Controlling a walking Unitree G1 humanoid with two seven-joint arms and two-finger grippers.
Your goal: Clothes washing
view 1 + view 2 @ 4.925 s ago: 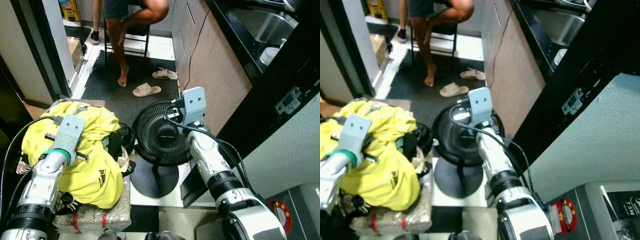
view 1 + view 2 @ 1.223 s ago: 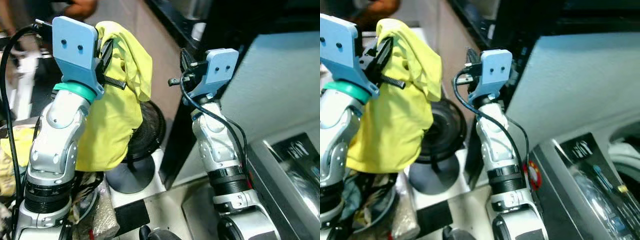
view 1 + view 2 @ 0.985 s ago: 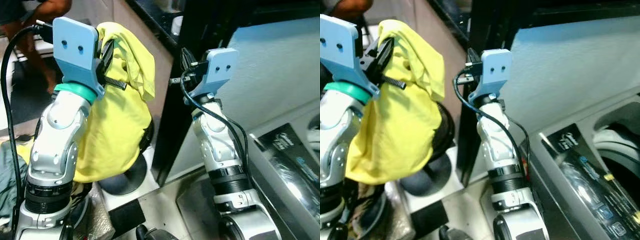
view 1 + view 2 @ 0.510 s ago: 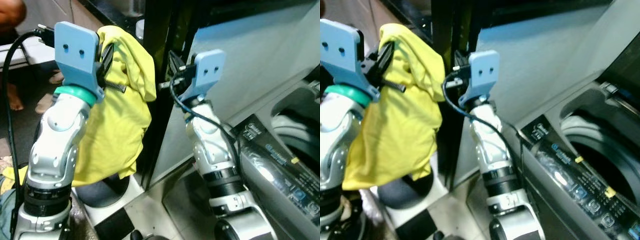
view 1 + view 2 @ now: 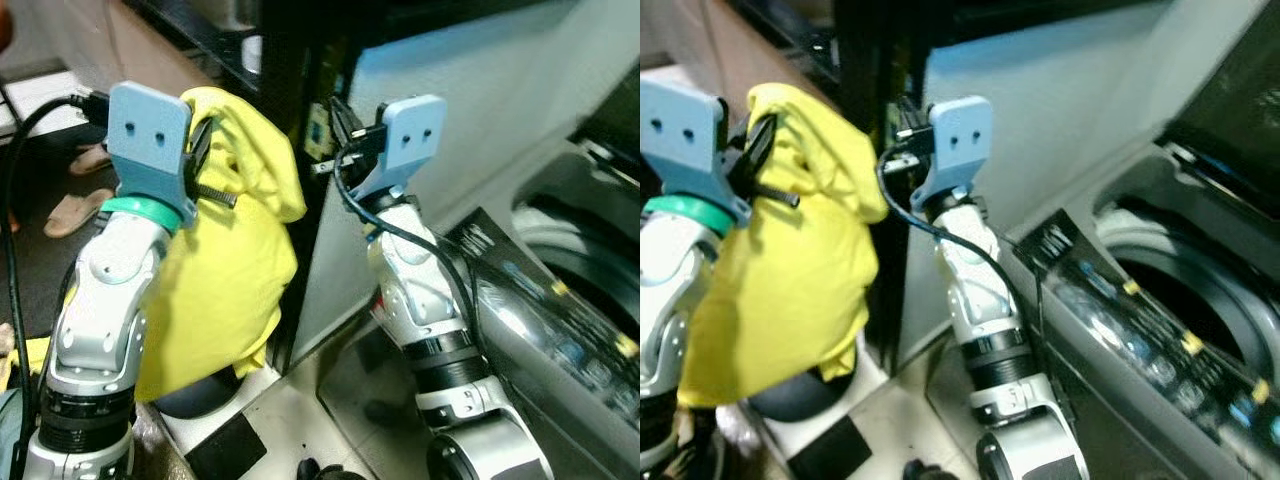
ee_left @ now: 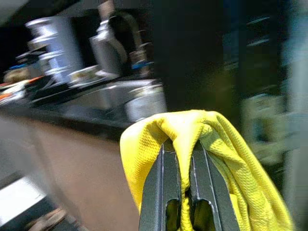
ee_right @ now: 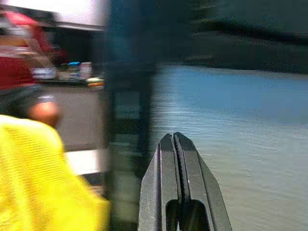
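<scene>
The left end effector [image 6: 182,185] is raised on the robot's left side, its two black fingers [image 6: 161,192] clenched on a fold of the yellow garment [image 5: 225,290]. The cloth bunches over the fingertips and hangs down in a loose mass alongside the silver left arm, clear of the floor. In the left wrist view the yellow fabric wraps over and between the fingers, with a dark bench [image 6: 86,103] carrying metal vessels blurred behind it. The right end effector [image 7: 179,180] is also raised, near the middle of the scene, and its fingers lie pressed together with nothing between them; it points toward a pale blue-grey wall panel [image 5: 480,100]. To the robot's right stands the washing machine [image 5: 1160,330], its lid up, its round drum opening [image 5: 1200,300] dark and its control strip [image 5: 1120,340] running along the near edge. A dark vertical post [image 5: 290,60] stands between the garment and the wall panel. On the floor to the far left lie two sandals [image 5: 75,200].
</scene>
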